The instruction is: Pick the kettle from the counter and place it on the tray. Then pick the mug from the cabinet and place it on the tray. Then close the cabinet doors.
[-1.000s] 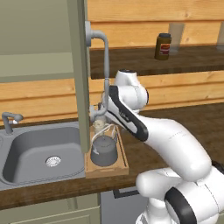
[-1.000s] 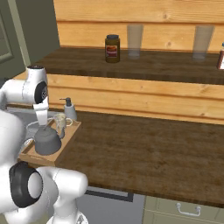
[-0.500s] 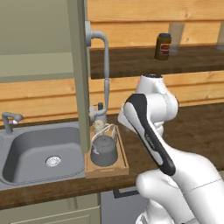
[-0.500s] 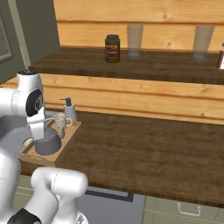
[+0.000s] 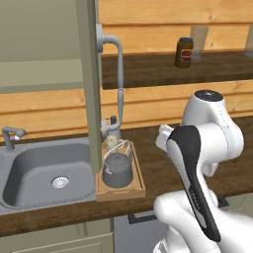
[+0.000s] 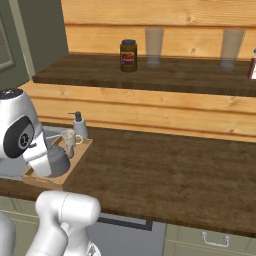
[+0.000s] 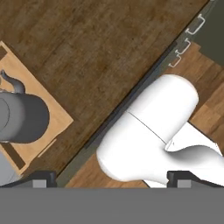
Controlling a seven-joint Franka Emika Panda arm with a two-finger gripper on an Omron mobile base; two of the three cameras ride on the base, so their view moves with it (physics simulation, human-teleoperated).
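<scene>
The light wooden tray [image 5: 139,182] lies on the dark counter [image 5: 163,168] just right of the sink. On it stands the grey kettle [image 5: 117,171], and the cream mug [image 5: 113,145] stands behind the kettle. From the right base view the kettle [image 6: 58,158], the mug [image 6: 68,137] and the tray [image 6: 79,152] sit beside my folded arm. A sage-green cabinet door [image 5: 88,84] hangs open, edge-on, with its long bar handle [image 5: 119,74]. My gripper [image 7: 111,178] points down over the counter, open and holding nothing, right of the kettle [image 7: 19,118] and tray [image 7: 54,117].
A grey sink [image 5: 44,173] with a tap [image 5: 10,136] lies left of the tray. A soap pump [image 6: 78,125] stands behind the tray. On the upper wooden shelf stand a dark jar [image 5: 184,52] and clear glasses [image 6: 154,47]. Base cabinet handles [image 7: 192,30] line the counter's front.
My arm has pulled back from above the tray and folded toward the base, to the right of the tray. Kettle and mug stay on the tray. The gripper stays open.
</scene>
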